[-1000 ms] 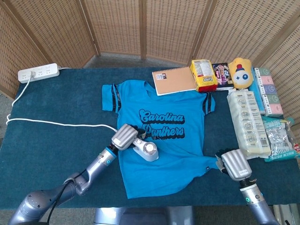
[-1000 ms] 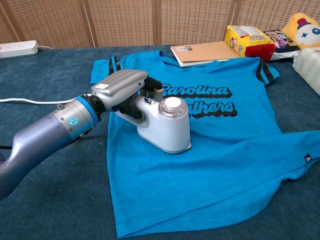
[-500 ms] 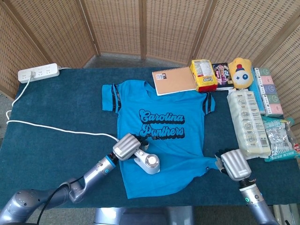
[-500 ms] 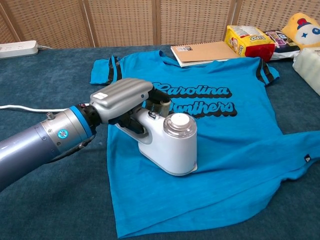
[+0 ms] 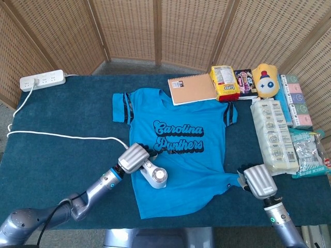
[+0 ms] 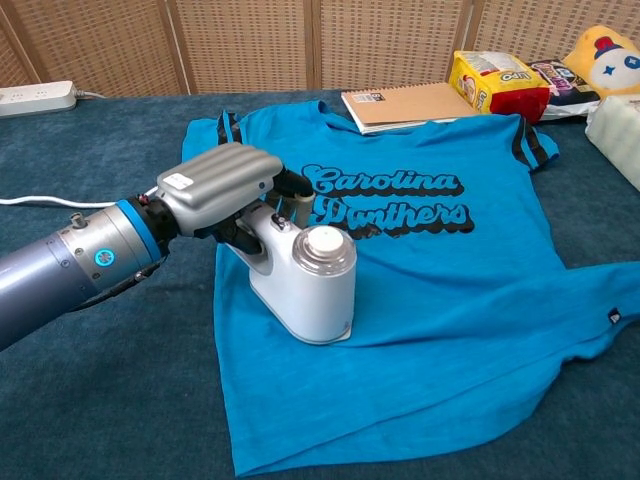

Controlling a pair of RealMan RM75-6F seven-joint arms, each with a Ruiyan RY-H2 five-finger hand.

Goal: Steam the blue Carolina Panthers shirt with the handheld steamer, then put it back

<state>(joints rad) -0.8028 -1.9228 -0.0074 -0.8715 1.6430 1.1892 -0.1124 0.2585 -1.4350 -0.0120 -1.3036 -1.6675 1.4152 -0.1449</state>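
The blue Carolina Panthers shirt (image 5: 181, 150) (image 6: 440, 270) lies flat on the dark blue table. My left hand (image 5: 132, 158) (image 6: 212, 182) grips the handle of the white handheld steamer (image 5: 154, 176) (image 6: 305, 285), which rests on the shirt's lower left part, below the lettering. A white cord (image 5: 62, 136) trails from the steamer to the power strip (image 5: 42, 80). My right hand (image 5: 257, 182) sits at the shirt's lower right corner, its fingers hidden under the grey back of the hand; whether it touches the fabric is unclear. The chest view does not show it.
At the table's far edge lie a spiral notebook (image 5: 192, 89), a yellow snack bag (image 5: 224, 82) and a yellow plush toy (image 5: 266, 80). Packaged goods (image 5: 273, 135) are stacked along the right side. A wicker screen (image 5: 155, 31) stands behind.
My left hand has slid the steamer a short way across the shirt. The right hand has not moved.
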